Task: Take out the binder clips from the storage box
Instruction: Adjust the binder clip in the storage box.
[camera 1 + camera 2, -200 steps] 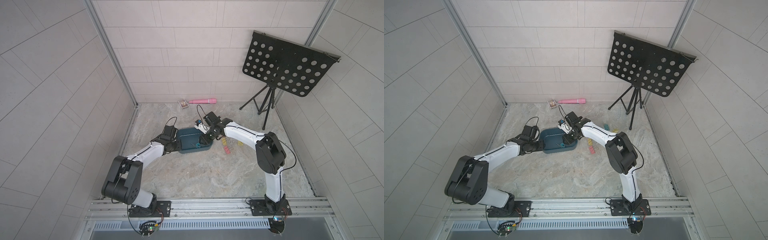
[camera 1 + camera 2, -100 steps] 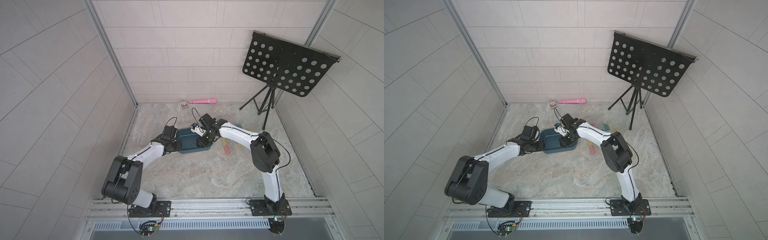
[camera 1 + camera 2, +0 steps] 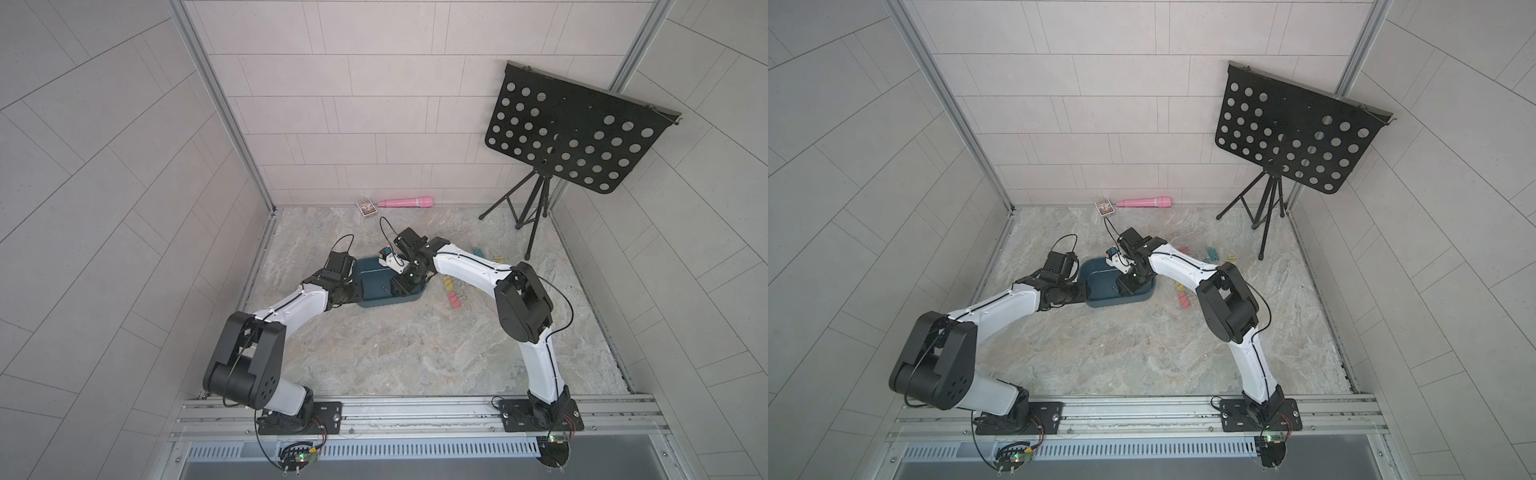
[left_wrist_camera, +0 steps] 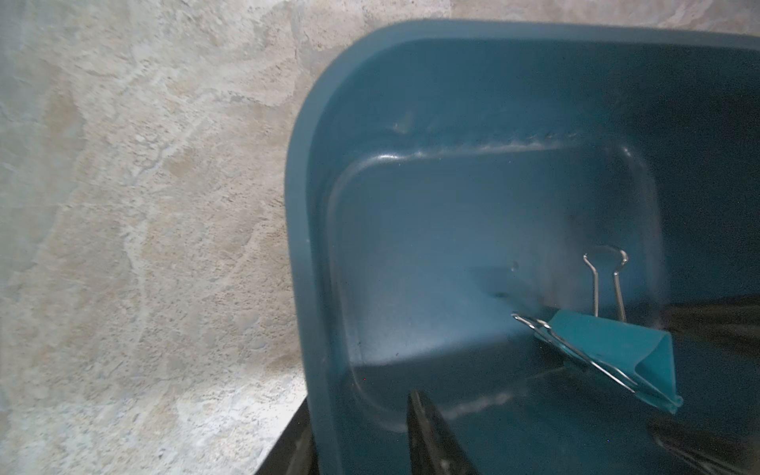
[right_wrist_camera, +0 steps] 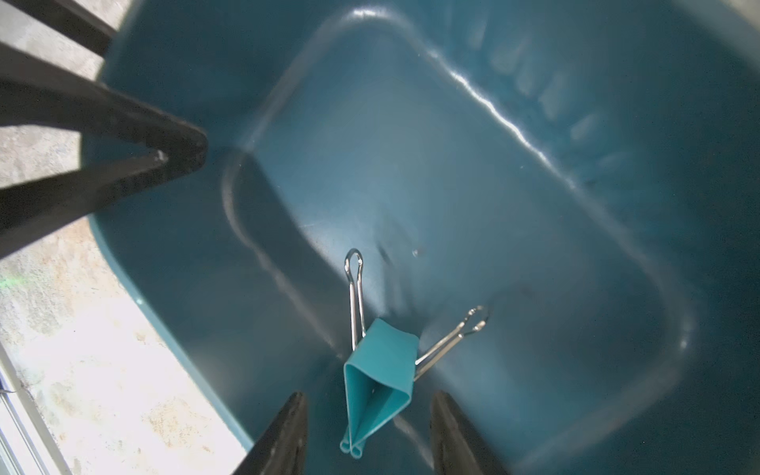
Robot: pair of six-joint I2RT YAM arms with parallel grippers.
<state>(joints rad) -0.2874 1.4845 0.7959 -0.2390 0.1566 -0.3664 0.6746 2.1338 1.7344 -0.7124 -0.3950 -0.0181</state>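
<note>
The storage box (image 3: 374, 301), a dark teal tub, sits mid-floor in both top views. One teal binder clip (image 5: 380, 362) lies inside, also seen in the left wrist view as a binder clip (image 4: 608, 349). My right gripper (image 5: 369, 394) reaches into the box, open, a finger on each side of the clip with a gap on both sides. My left gripper (image 4: 357, 401) is shut on the box's left wall (image 4: 300, 288), one finger inside, one outside. Several more binder clips (image 3: 454, 300) in pink, yellow and teal lie on the floor right of the box.
A pink cylinder (image 3: 405, 202) and a small printed card box (image 3: 367, 207) lie by the back wall. A black music stand (image 3: 536, 216) stands at the back right. Tiled walls close in the floor on three sides.
My right arm has swung a little to the left over the box and brought its gripper down around the teal clip. The left arm and the box have not moved.
</note>
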